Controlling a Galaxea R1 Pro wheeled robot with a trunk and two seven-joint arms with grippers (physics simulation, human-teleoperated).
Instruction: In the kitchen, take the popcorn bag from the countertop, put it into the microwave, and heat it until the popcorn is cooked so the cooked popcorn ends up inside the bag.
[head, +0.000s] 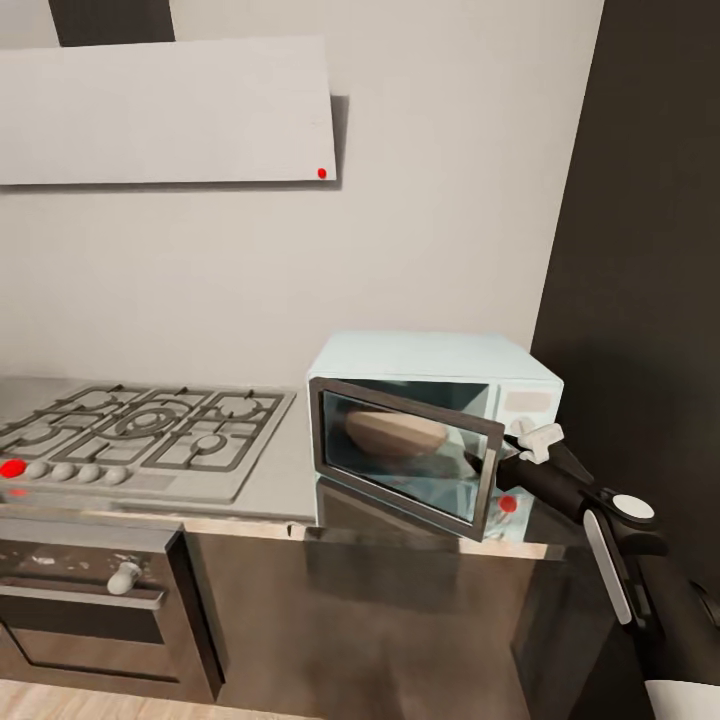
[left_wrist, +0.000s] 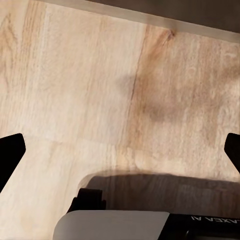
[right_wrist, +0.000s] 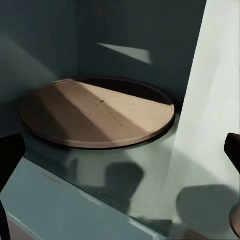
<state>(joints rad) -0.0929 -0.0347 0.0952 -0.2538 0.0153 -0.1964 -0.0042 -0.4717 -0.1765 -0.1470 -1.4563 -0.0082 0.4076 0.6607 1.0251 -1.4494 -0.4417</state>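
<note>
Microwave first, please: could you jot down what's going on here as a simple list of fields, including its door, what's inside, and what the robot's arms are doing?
microwave: pale, on the countertop right of the gas hob
door: partly open
inside: tan round turntable; no popcorn bag visible
right gripper: at the door's free edge, fingers apart
left gripper: fingertips spread over the wooden floor

Grey countertop (head: 285, 490) with microwave (head: 440, 390) beside gas hob (head: 140, 430)
</note>
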